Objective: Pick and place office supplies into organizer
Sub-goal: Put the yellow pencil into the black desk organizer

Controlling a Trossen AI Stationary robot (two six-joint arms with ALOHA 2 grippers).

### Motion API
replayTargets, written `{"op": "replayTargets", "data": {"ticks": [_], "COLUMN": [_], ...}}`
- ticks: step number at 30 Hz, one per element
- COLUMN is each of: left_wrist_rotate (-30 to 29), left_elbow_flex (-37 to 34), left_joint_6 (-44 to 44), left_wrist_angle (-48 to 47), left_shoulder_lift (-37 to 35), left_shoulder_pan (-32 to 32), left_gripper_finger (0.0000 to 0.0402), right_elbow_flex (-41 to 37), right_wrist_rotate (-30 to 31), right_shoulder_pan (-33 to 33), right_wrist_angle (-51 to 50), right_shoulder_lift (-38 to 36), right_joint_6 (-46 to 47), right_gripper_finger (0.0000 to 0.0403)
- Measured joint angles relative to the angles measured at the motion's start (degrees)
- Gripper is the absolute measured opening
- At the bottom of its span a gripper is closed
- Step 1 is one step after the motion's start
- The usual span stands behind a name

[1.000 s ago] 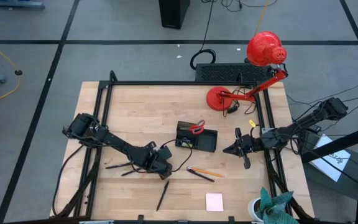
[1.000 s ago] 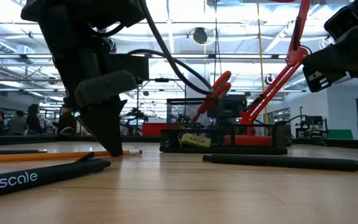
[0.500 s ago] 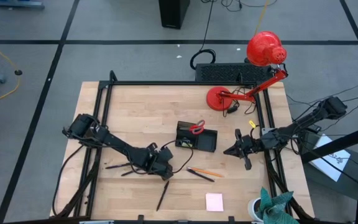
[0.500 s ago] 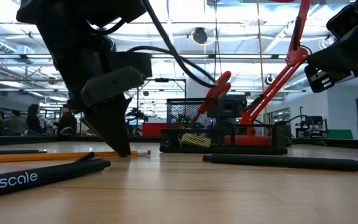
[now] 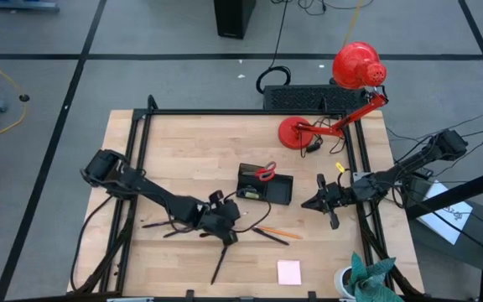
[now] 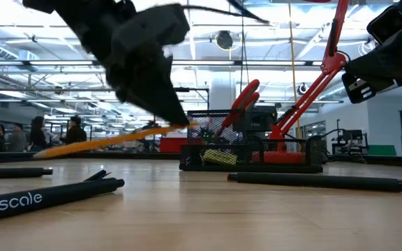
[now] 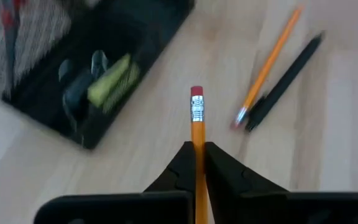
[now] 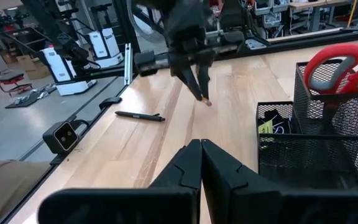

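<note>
Left pincer [image 7: 197,163] is clamped narrow on an orange pencil [image 7: 196,124], lifted off the bench [image 5: 183,159] just short of the organizer [image 5: 265,186]. Light, stiff and slim, the pencil could pivot; a grip nearer mid-shaft would steady it. Right pincer [image 5: 319,200] waits shut beside the organizer.

A red desk lamp [image 5: 355,71] with a round base stands at the pale wooden table's [image 5: 191,151] far corner, a black keyboard-like slab [image 5: 304,98] just behind it.

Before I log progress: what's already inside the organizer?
The organizer holds red-handled scissors upright in its taller section and a yellow-green piece beside dark items in a low compartment; the mesh walls hide anything deeper.
</note>
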Motion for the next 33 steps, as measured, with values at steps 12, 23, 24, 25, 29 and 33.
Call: {"op": "replayTargets", "data": {"ticks": [12, 23, 24, 25, 29, 33], "left_wrist_rotate": [-0.48, 15.22, 17.58, 19.88, 28.48, 32.27], "left_elbow_flex": [0.15, 0.20, 0.22, 0.28, 0.26, 0.33], "left_joint_6": [24.92, 43.28, 44.14, 44.84, 44.74, 44.34], "left_wrist_angle": [18.00, 31.58, 33.70, 35.83, 40.58, 40.68], "left_shoulder_lift": [-4.82, -5.95, -6.10, -6.14, -6.86, -7.06], "left_shoulder_pan": [2.67, 13.24, 14.47, 15.61, 20.00, 23.79], "left_gripper_finger": [0.0026, 0.0030, 0.0030, 0.0030, 0.0030, 0.0030], "right_elbow_flex": [0.00, 0.00, 0.00, 0.00, 0.00, 0.00], "right_wrist_rotate": [0.20, 0.11, 0.09, 0.10, 0.08, 0.07], "right_shoulder_pan": [-0.02, -0.02, -0.02, -0.02, -0.02, -0.02], "right_wrist_angle": [0.44, 0.38, 0.38, 0.37, 0.36, 0.36], "right_shoulder_lift": [0.60, 0.65, 0.65, 0.65, 0.65, 0.65], "right_joint_6": [-0.46, -0.26, -0.32, -0.36, -0.37, -0.67], "right_gripper_finger": [0.0000, 0.0000, 0.0000, 0.0000, 0.0000, 0.0000]}}
